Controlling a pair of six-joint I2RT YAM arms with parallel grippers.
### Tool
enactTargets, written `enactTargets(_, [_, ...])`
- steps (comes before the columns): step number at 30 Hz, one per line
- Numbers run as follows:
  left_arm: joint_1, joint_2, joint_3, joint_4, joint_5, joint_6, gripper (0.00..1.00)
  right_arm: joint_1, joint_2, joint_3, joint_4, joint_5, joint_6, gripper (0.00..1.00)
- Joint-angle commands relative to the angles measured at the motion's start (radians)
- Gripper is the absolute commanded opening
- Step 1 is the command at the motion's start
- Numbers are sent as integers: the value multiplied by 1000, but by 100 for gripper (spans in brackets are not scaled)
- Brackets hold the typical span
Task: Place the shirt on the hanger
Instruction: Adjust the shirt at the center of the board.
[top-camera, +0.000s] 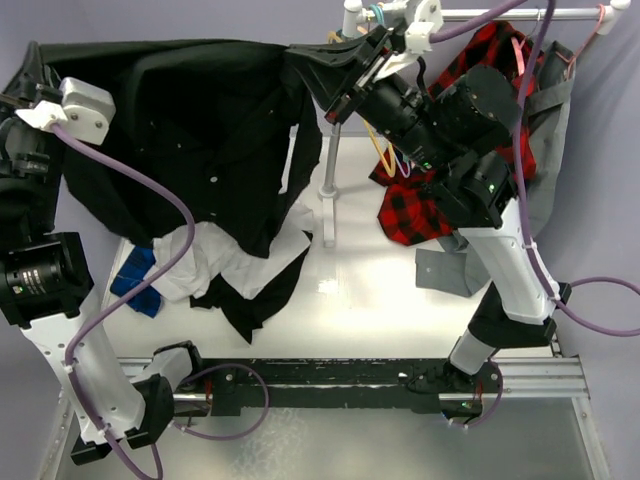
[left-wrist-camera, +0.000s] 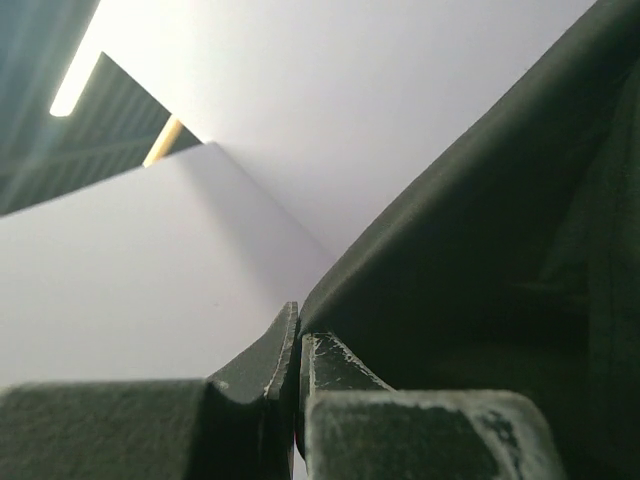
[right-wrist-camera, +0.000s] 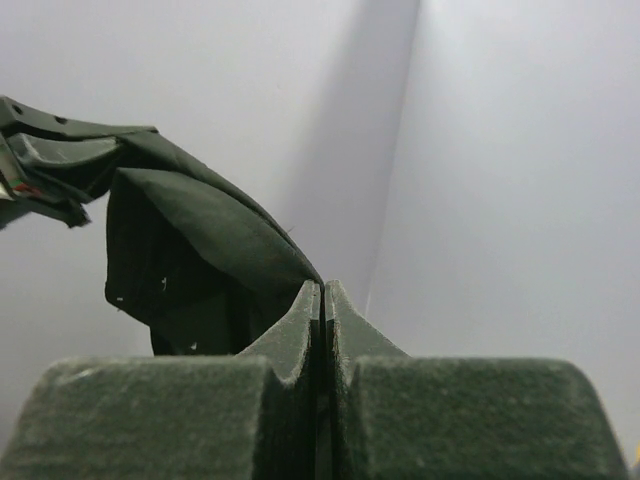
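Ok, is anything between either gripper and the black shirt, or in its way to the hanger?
Nothing between: left gripper and right gripper are each shut on the black shirt, which hangs spread between them. The hanger I cannot make out; the right arm covers part of the rack beside the red plaid shirt.

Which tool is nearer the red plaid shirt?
Right. The right tool, shut on the black shirt, is just beside the hanging plaid shirt; the left tool holds the shirt's far side.
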Motion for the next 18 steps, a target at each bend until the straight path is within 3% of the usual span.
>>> enactTargets(1, [8, 67, 120, 68, -158, 4, 0, -10, -11, 160, 147, -6, 7, 0])
enactTargets(6, [10, 92, 187, 65, -170, -31, 0, -10, -10, 157, 221, -42, 29, 0])
enactTargets(9, [9, 72, 183, 16, -125, -43, 0, -10, -39, 126, 178, -74, 75, 0])
enactTargets(16, [8, -37, 5, -197, 86, 22, 0, -10, -350, -472, 233, -80, 305, 0])
enactTargets(18, [9, -88, -165, -196, 124, 20, 0, -10, -433, -705, 255, -8, 378, 0])
